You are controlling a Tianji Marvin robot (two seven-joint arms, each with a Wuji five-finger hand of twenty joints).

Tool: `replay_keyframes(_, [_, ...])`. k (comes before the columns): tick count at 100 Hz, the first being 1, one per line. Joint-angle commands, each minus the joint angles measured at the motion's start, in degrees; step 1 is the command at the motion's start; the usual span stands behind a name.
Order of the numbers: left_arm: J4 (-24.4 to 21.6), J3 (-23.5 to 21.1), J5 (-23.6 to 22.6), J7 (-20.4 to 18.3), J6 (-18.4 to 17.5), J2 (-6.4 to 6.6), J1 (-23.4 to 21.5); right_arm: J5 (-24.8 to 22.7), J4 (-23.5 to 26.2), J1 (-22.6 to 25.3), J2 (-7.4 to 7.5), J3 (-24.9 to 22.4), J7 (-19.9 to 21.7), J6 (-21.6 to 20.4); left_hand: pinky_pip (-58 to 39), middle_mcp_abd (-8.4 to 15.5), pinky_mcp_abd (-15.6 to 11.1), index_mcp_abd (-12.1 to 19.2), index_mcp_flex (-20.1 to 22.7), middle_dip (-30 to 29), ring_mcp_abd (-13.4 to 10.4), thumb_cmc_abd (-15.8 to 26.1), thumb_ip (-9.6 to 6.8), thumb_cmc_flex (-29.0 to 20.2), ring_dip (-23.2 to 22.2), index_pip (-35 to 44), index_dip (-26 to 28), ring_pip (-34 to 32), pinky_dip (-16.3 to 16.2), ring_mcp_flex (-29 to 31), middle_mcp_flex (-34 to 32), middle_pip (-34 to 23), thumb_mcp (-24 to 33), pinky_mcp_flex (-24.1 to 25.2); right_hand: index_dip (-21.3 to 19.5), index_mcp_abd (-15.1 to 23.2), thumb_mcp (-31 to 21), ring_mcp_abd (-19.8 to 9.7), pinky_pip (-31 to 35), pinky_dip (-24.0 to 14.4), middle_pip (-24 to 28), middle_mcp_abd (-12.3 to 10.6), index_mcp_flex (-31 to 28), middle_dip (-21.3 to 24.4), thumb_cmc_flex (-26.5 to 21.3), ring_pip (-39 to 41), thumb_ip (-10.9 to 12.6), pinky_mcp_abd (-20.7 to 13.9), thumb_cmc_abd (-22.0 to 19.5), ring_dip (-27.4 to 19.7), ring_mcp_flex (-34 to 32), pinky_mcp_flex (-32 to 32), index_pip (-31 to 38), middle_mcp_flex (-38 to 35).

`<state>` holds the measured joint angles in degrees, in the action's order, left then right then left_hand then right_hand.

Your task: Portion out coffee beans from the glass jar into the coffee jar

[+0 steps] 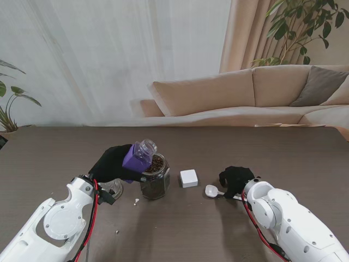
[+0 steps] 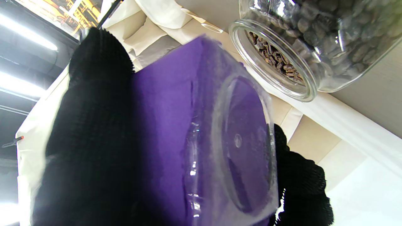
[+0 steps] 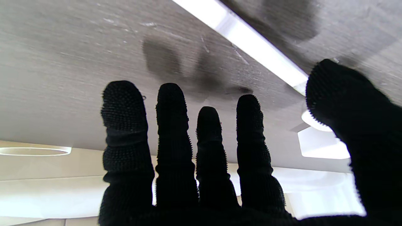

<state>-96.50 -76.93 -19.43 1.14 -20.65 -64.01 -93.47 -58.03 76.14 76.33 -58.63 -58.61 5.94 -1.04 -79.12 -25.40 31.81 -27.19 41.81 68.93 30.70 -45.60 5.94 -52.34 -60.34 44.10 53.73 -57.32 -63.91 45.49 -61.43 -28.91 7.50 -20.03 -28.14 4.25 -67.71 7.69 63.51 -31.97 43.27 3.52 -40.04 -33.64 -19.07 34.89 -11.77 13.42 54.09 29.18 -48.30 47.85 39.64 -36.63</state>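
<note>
- Stand view: the left hand (image 1: pixel 112 164), in a black glove, is wrapped around a small purple-labelled coffee jar (image 1: pixel 139 154) and holds it off the table (image 1: pixel 65 147), tilted, with its clear open mouth pointing up and to the right.
- The coffee jar's lower edge sits right at the rim of the glass jar (image 1: pixel 155 178), which stands upright on the table just right of the hand and is filled with dark beans. Whether the two jars touch I cannot tell.
- A white box (image 1: pixel 188 178) lies to the right of the glass jar, and farther right a white spoon (image 1: pixel 211 190) rests on the table beside the right hand (image 1: pixel 235 179).
- A round clear thing, perhaps a lid (image 1: pixel 113 189), lies just nearer to me than the left hand; small white specks are scattered near it.
- Left wrist view: black fingers (image 2: pixel 91 135) press against the purple side of the coffee jar (image 2: pixel 201 138), with another finger on its far side; its clear base faces the camera. The glass jar's open mouth (image 2: pixel 276 62), beans showing, is close beside it.
- Right wrist view: the right hand (image 3: pixel 201 175) is spread with fingers (image 3: pixel 125 125) apart, holding nothing, palm toward the table (image 3: pixel 78 56). A bit of the white spoon (image 3: pixel 314 124) shows next to the thumb.
</note>
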Motion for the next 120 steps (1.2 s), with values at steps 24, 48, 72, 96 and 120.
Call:
replay_keyframes(24, [-0.1,-0.2,0.1,-1.0,0.0,-0.21,-0.3,1.5,-2.5,-1.7,-0.49,2.6,-0.1,0.4,-0.5,2.5,-4.6,6.6,3.7,3.1,1.3,32.5,-2.37,-21.6,-2.5,11.1,3.6,-9.8,-0.6,4.0,-4.0,-7.7,23.4,2.6,-0.9,1.2,-3.0,0.2,1.3,-0.5,1.1,0.3,-3.5,-1.0,-2.2,1.1,0.0,0.8,2.9,0.8,-3.3,-21.3,3.8,-3.7])
replay_keyframes(48, [-0.2,-0.3,0.1,-0.9,0.0,-0.24,-0.4,3.0,-3.9,-2.7,-0.72,4.3,-0.8,0.5,-0.5,2.6,-4.6,6.6,3.7,3.1,1.3,32.5,-2.37,-21.6,-2.5,11.1,3.5,-9.8,-0.6,3.9,-4.0,-7.6,23.4,2.6,-2.5,1.9,-4.1,-0.3,1.8,-0.3,1.0,-0.6,-7.8,-1.0,-5.1,1.1,0.5,1.1,4.0,0.8,-6.0,-19.9,6.7,-8.4])
replay_keyframes(72, [-0.1,-0.3,0.1,-0.8,-0.1,-0.26,-0.5,4.5,-4.3,-2.4,-1.02,4.4,-1.4,0.7,-0.5,2.4,-4.5,6.5,3.8,3.0,1.4,32.5,-2.37,-21.6,-2.5,11.0,3.4,-9.8,-0.6,3.8,-4.0,-7.6,23.4,2.7,1.6,4.1,-3.5,-1.7,2.9,0.3,1.3,-1.9,-10.2,-2.2,-8.4,3.1,-8.2,1.1,7.8,2.3,-9.9,-18.3,13.3,-13.3])
replay_keyframes(96, [0.0,-0.2,0.3,-0.7,0.0,-0.29,-0.4,7.2,-5.6,-2.5,-1.88,5.0,-4.3,1.7,-0.5,2.3,-4.4,6.4,3.8,3.0,1.6,32.4,-2.37,-21.6,-2.5,10.9,3.3,-9.7,-0.6,3.8,-4.0,-7.5,23.5,2.8,4.2,7.5,-3.0,-4.1,5.3,0.4,3.2,-4.9,-14.1,-4.3,-12.2,7.0,-11.6,0.7,12.3,3.9,-17.4,-14.5,24.4,-22.6])
replay_keyframes(120, [0.0,-0.3,0.3,-0.7,0.0,-0.29,-0.4,8.6,-6.2,-2.6,-2.24,5.0,-5.1,1.8,-0.5,2.2,-4.4,6.4,4.0,3.0,1.6,32.3,-2.39,-21.6,-2.5,10.7,3.1,-9.7,-0.7,3.8,-4.0,-7.5,23.5,2.8,6.3,8.5,-3.1,-4.9,7.2,0.6,1.3,-6.0,-18.5,-6.8,-12.0,8.4,-11.9,0.7,13.3,5.2,-23.5,-11.7,28.3,-29.3])
